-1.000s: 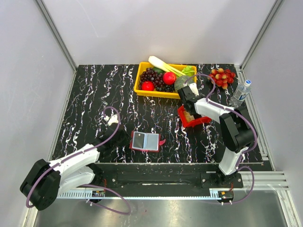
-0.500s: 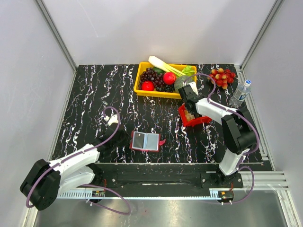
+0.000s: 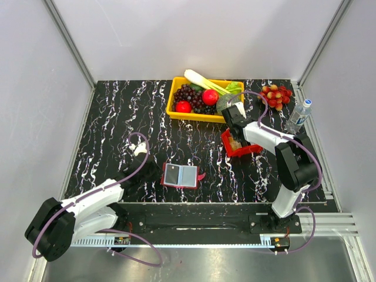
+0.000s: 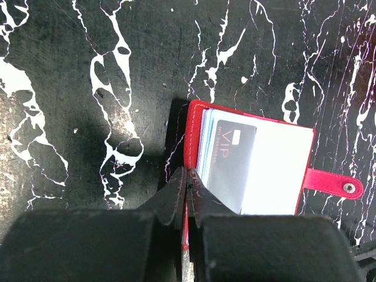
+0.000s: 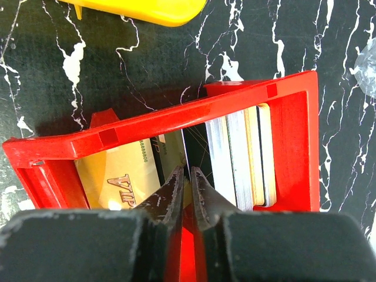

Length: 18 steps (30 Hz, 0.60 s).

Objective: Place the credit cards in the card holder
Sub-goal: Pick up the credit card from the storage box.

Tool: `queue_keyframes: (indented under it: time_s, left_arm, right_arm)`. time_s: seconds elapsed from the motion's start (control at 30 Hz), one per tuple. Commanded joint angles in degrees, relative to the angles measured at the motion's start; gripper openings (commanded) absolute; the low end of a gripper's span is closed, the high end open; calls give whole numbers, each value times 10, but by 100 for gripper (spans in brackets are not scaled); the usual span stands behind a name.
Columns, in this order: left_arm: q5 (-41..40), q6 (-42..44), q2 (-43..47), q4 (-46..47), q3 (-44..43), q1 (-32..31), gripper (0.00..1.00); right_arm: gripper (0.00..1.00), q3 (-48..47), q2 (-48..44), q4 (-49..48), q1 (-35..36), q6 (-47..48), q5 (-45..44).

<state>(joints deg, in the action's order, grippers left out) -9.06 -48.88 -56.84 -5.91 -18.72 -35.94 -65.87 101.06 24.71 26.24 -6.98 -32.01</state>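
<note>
The fingers [image 4: 173, 200] of the left gripper [image 4: 188, 178] are pressed together, with no gap between them, pinched on the red near-left edge of the card holder [image 4: 276, 164]. A thin strip of its red cover runs up between them. The card holder lies open and flat on the table [image 3: 117, 129], close to the front edge and a little left of the middle, with its pale inner faces up. A black VIP card [image 4: 232, 158] sits in its left half, over the edges of a few lighter cards. Its red strap [image 4: 332, 182] with a snap points away to the right.

The fingers [image 5: 170, 197] of the right gripper [image 5: 188, 176] stand almost together, with only a narrow slit between them. Their tips are down inside the red tray [image 5: 194, 114], among the credit cards [image 5: 241, 155] — whether one is caught in the slit cannot be told. In the tray a gold VIP card [image 5: 120, 173] lies left of the tips and a dark card [image 5: 197, 147] is right at them. A stack of whitish and tan cards stands on edge against the right wall.

The tray sits in the table's right half — just in front of the yellow bin [image 3: 176, 108] of fruit and vegetables at the back edge. A bunch of red fruit [image 3: 276, 95] and a water bottle [image 3: 299, 114] are near the back right corner.
</note>
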Motion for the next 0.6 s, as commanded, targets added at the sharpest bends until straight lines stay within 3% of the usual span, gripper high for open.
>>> queue_keyframes:
  time_s: [0.0,0.17,0.43,0.57]
  left_arm:
    - [7,10,6,20,-12,4,0]
    - [5,13,6,16,-17,5,0]
    - [9,14,2,16,-18,7,0]
    - [7,14,4,14,-18,7,0]
  right_arm:
    - [14,7,6,6,0,-15,54]
    - [15,6,14,5,0,-15,76]
    - [1,8,26,18,0,-3,145]
    - [0,25,9,30,0,2,187]
